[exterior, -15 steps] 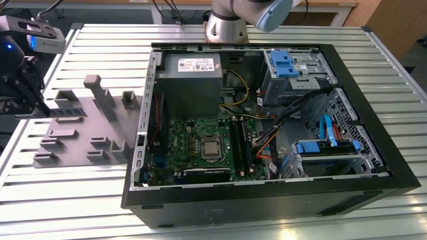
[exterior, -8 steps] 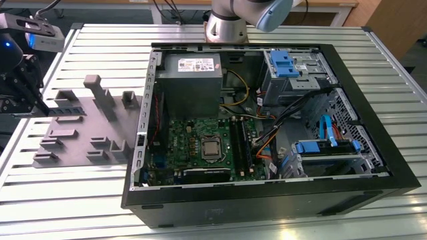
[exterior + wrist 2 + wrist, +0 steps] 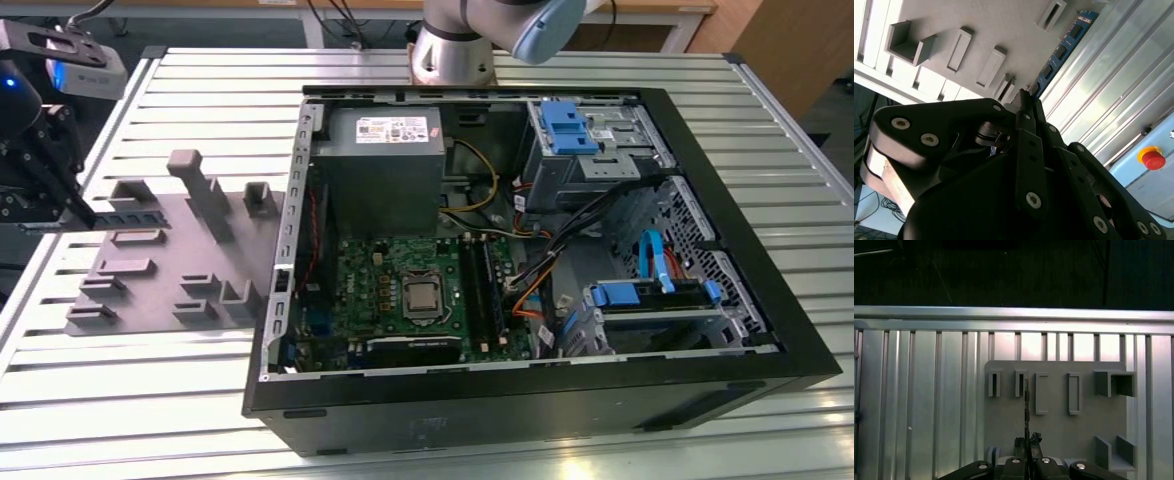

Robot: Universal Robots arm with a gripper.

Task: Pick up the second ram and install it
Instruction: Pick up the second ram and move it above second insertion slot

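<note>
The second ram [image 3: 1064, 47], a narrow blue stick with black chips, juts out from my fingertips, and my gripper [image 3: 1026, 98] is shut on one end of it. In the exterior view my gripper [image 3: 78, 214] is at the far left, holding the ram [image 3: 127, 216] level over the far end of the grey tray [image 3: 174, 270]. In the first wrist view the ram [image 3: 1026, 405] shows edge-on as a thin line above the tray [image 3: 1054, 435], rising from my gripper [image 3: 1027, 444]. The green motherboard [image 3: 400, 290] lies inside the open computer case [image 3: 534, 390], well to the exterior view's right.
Upright blocks and slots [image 3: 200, 190] stand on the tray. The case holds a grey power supply [image 3: 378, 150], blue drive brackets [image 3: 574, 125] and loose cables [image 3: 534, 270]. The slatted metal table [image 3: 160, 400] carries everything. A red stop button [image 3: 1154, 159] sits beyond the table's edge.
</note>
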